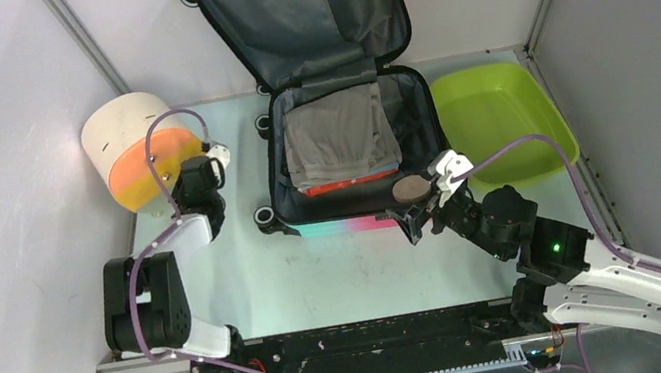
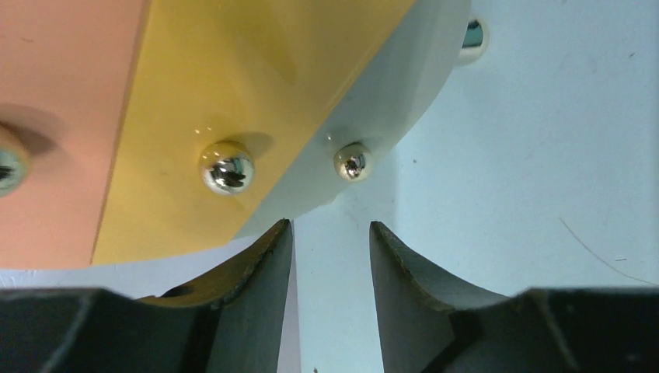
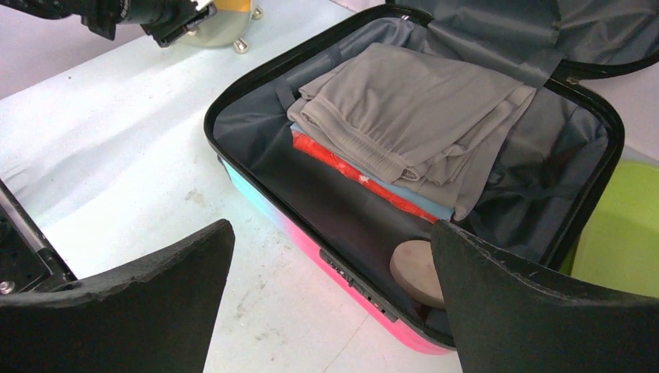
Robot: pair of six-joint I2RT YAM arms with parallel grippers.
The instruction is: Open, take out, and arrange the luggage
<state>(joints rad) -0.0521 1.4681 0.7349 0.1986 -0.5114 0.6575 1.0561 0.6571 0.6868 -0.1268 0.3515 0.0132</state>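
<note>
Luggage [image 1: 307, 8] lies open at 12 o'clock, packed.
Unpacking: right gripper [image 3: 332, 233], spread wide at its 6 o'clock rim, must reach the brown disc; left gripper [image 2: 330, 233] parted, empty, at 9 o'clock.

Left arm [image 1: 154, 277]: mine, elbow folded, forearm reaching forward on the left side. Left gripper [image 2: 330, 237]: jaws partly apart, a narrow gap, nothing between them. Right arm [image 1: 615, 276]: mine, stretched forward and inward from the right, wrist nearly level. Right gripper [image 3: 334, 249]: jaws spread wide, nothing held.
</note>
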